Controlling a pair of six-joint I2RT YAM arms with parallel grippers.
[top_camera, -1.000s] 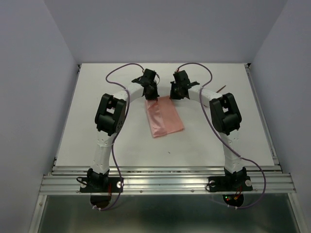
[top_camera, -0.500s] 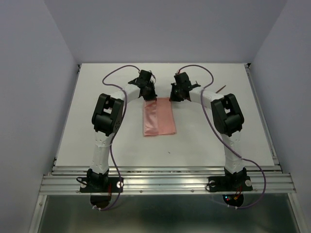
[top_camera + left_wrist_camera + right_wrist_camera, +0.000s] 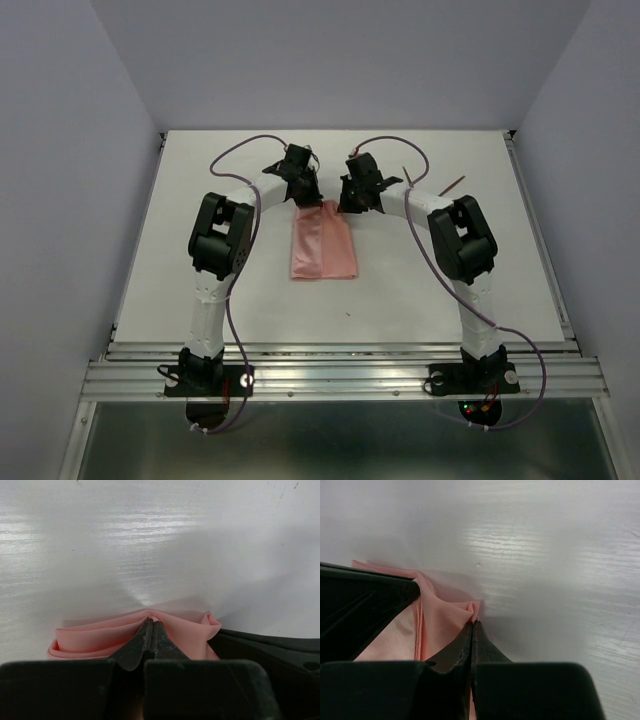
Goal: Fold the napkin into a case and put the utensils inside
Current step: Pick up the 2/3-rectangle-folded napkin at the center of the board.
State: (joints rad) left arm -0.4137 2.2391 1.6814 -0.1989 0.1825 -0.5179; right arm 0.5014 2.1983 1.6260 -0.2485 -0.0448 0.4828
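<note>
Napkin (image 3: 324, 250) flat nearward, far corners in the shut tips of left tool (image 3: 151, 625) and right tool (image 3: 474, 624)

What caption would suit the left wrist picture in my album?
The left tool pinches the pink napkin at its folded edge above a white table.

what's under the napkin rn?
White table shows around the napkin; left pincer and right pincer pinch its far edge, baring folded layers. Anything beneath the flat cloth is covered.
</note>
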